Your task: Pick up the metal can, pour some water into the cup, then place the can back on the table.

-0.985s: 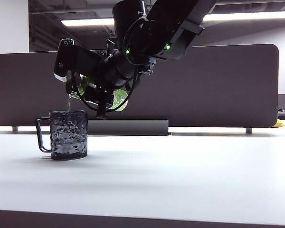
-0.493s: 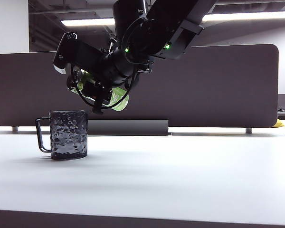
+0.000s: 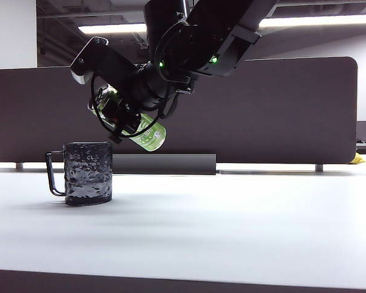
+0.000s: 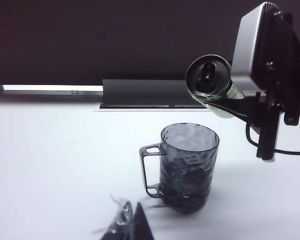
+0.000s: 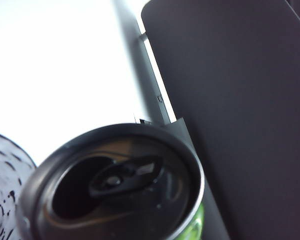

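The green metal can [image 3: 140, 129] hangs tilted in the air above and just right of the cup [image 3: 88, 173], its mouth end raised toward the upper left. My right gripper [image 3: 123, 117] is shut on the can's body, reaching across from the right. The can's open top [image 5: 115, 185] fills the right wrist view and hides the fingers; the cup rim [image 5: 0, 200] shows beside it. The dark dimpled cup [image 4: 187, 167] stands on the white table [image 3: 232, 226] with water in it. My left gripper [image 4: 132, 226] hovers well above the table, back from the cup, fingertips together, holding nothing.
A dark grey divider panel [image 3: 280, 110] runs across the back of the table, with a low dark base bar [image 3: 165, 163] behind the cup. A small yellow thing [image 3: 357, 160] lies at the far right edge.
The right wrist has rolled back, lifting the can's mouth away from the cup; the thin stream of water seen a second ago has stopped. The cup and left gripper have not moved.
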Robot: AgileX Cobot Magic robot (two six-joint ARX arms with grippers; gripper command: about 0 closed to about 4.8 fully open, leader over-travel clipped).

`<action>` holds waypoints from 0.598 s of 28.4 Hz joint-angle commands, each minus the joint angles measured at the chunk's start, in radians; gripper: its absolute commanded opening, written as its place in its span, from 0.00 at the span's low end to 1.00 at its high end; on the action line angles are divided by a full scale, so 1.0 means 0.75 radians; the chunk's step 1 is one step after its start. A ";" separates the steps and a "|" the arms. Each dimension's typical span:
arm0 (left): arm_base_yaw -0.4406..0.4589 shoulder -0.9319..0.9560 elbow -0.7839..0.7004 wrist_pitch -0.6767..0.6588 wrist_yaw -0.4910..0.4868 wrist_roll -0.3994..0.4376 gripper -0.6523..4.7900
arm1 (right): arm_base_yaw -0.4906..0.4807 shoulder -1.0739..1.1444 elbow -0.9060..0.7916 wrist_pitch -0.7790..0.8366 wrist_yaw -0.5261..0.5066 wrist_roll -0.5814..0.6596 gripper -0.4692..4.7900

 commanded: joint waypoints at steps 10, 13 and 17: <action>-0.001 0.001 0.002 0.017 0.000 -0.004 0.11 | -0.050 -0.078 0.010 0.054 0.021 0.491 0.44; -0.001 0.001 0.002 0.017 0.000 -0.004 0.11 | -0.089 -0.100 0.009 0.024 -0.040 0.631 0.44; -0.001 0.001 0.002 0.017 0.000 -0.004 0.11 | -0.138 -0.128 0.009 -0.023 -0.159 0.800 0.44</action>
